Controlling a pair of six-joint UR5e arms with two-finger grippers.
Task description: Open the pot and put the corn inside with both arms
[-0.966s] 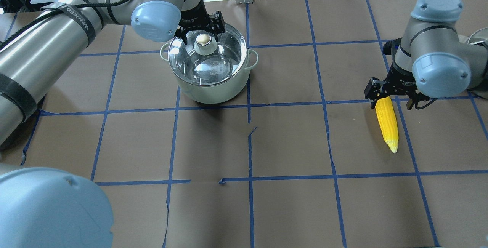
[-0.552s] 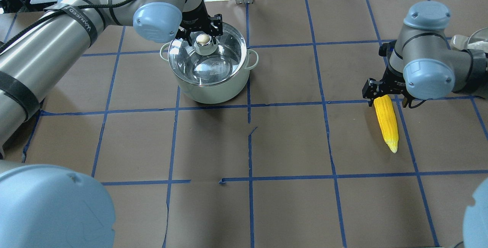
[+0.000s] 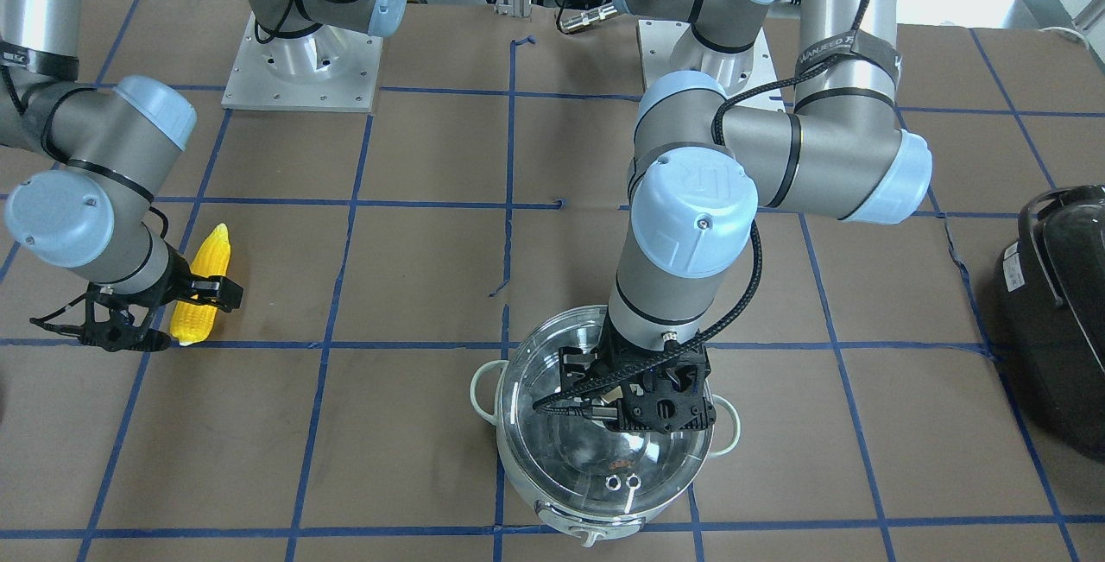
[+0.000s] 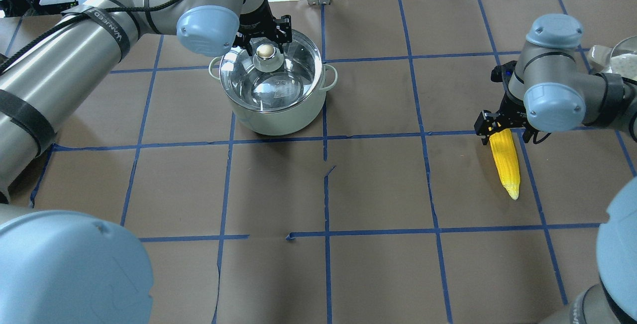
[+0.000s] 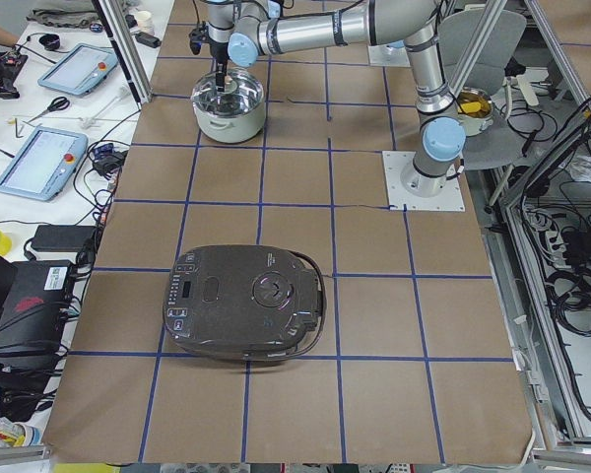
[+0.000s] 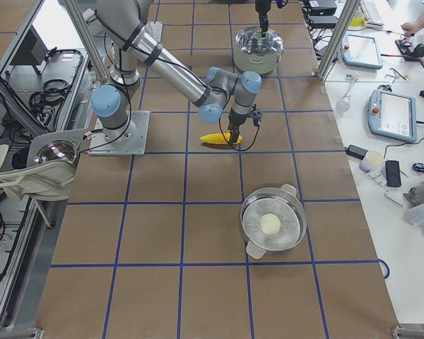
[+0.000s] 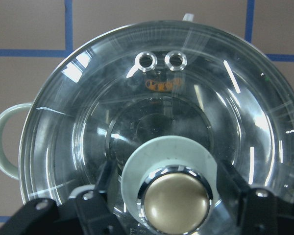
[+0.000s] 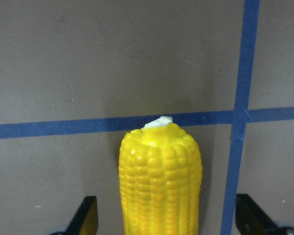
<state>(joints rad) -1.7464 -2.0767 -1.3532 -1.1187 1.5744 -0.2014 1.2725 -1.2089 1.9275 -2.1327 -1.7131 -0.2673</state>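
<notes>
Corn (image 4: 505, 162) is lying flat on the brown surface (image 4: 378, 184) on the robot's right side, well apart from the pot (image 4: 278, 120). Its long axis is running toward the robot, with the thick end farther away and the tapered tip nearer. The right claw (image 4: 505, 132) is hanging over the thick end with its fingers spread across that axis, and the wrist view is showing gaps on both sides, so it is not yet pinching. The pot is standing on the robot's left side with its glass lid (image 4: 283, 85) on. The left claw (image 4: 265, 48) is straddling the gold knob (image 7: 175, 197), its fingers (image 7: 93, 210) closed in on the knob's base and seemingly gripping it. Each arm is nearest its own target, so the left probably needs only to lift, while the right must still lower before it closes.
</notes>
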